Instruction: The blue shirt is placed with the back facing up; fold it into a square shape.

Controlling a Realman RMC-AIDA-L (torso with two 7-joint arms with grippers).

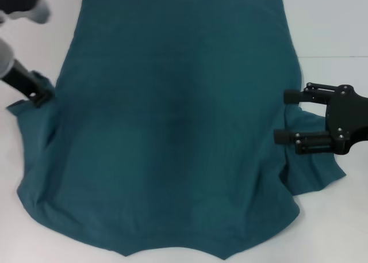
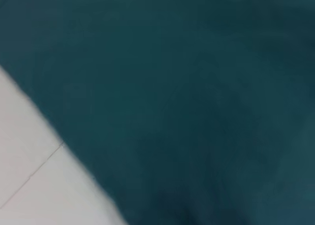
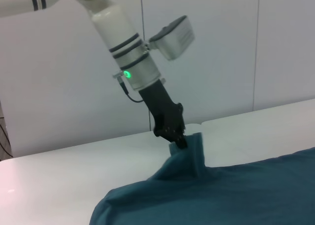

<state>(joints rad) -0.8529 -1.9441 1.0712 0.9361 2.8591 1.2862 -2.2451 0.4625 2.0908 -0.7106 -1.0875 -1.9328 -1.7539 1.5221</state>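
The blue shirt point(image 1: 172, 119) lies spread flat on the white table, plain side up, with its neckline towards me and both sleeves bunched at the sides. My left gripper point(image 1: 41, 96) is shut on the shirt's left sleeve. In the right wrist view that gripper point(image 3: 178, 139) holds the sleeve pulled up into a small peak above the shirt point(image 3: 236, 190). My right gripper point(image 1: 283, 116) is open, its two fingers pointing at the shirt's right edge just over the crumpled right sleeve point(image 1: 313, 171). Only shirt fabric point(image 2: 187, 87) and a corner of table fill the left wrist view.
The white table point(image 1: 333, 21) shows bare on both sides of the shirt and beyond it. A seam line in the tabletop point(image 2: 34, 173) runs near the left sleeve. A pale wall point(image 3: 221, 48) stands behind the table.
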